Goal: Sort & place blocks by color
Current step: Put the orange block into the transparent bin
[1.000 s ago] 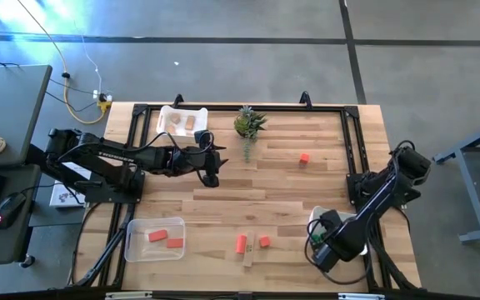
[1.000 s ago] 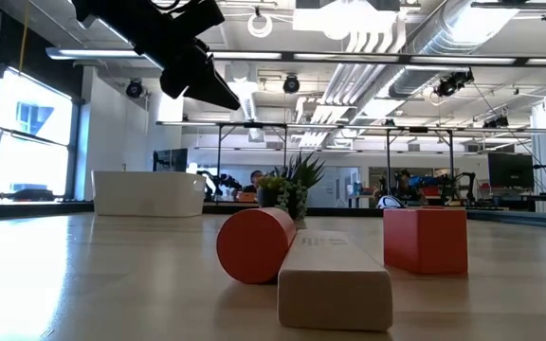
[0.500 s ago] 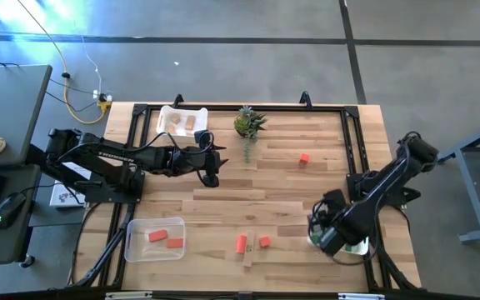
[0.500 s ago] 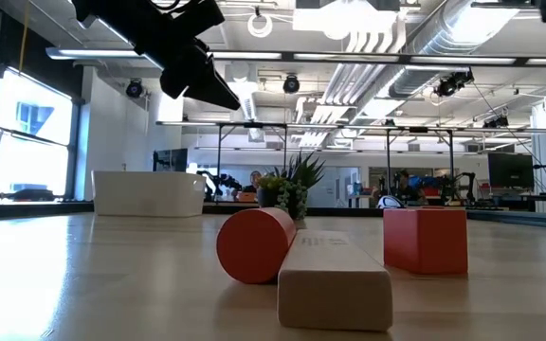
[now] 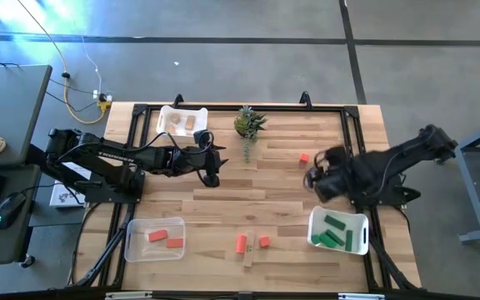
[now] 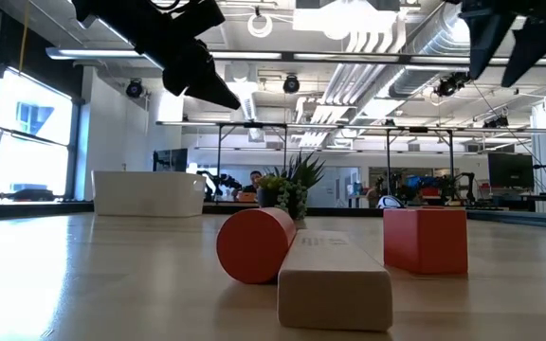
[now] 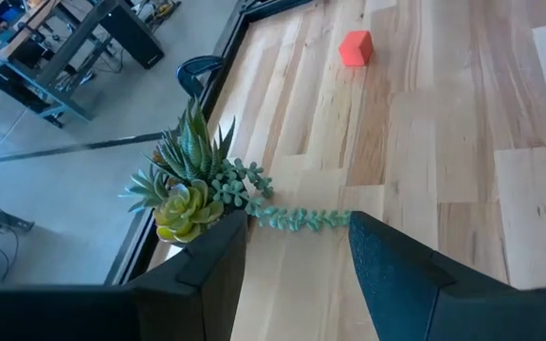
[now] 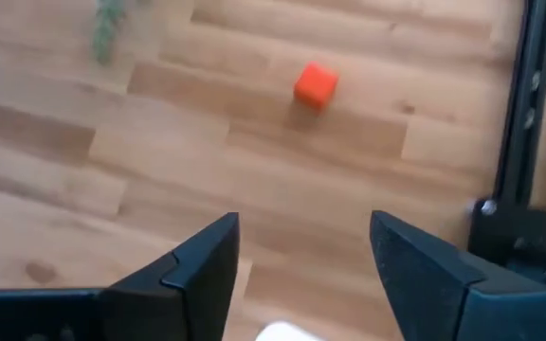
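moved: right gripper (image 5: 313, 177) is swinging from the green bin (image 5: 358, 218) toward the red cube (image 5: 304, 157), lining up the next pick.
right: fingers spread wide, empty.
left: left gripper (image 5: 211, 169) is idling near the plant (image 5: 248, 122), parted, holding nothing.

Two dark jointed arms (image 5: 115, 158); black cables

One camera looks straight down on the whole worktop (image 5: 248, 187). A second sits at worktop level, very close to three blocks. Each wrist camera looks down past its own fingers; both show the same lone red cube (image 7: 354, 47), also visible overhead.
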Controlling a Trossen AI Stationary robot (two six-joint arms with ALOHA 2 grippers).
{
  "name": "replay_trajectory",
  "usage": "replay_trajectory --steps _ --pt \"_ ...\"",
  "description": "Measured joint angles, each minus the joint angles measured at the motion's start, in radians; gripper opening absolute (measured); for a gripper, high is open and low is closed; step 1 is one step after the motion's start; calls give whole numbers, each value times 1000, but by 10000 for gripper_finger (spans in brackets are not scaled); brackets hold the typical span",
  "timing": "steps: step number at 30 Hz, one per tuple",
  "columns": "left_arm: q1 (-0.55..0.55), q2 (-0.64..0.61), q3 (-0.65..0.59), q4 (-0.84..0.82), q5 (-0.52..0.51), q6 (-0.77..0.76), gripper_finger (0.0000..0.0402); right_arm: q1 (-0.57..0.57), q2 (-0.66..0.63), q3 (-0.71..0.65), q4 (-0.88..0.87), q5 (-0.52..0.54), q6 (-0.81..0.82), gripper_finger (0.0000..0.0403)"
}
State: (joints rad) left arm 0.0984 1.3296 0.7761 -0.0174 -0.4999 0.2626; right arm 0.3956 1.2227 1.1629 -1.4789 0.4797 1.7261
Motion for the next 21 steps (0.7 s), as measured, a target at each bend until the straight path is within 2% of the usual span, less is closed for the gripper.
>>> replay_trajectory --steps 7,14,21 --pt "0 0 0 0 0 -2 172 -286 -29 0 28 -27 -266 238" --pt "0 0 0 0 -1 -2 172 -571 -11 0 163 -147 -556 238" --pt "0 0 0 -2 -1 1 172 -744 51 0 237 -258 -736 238"
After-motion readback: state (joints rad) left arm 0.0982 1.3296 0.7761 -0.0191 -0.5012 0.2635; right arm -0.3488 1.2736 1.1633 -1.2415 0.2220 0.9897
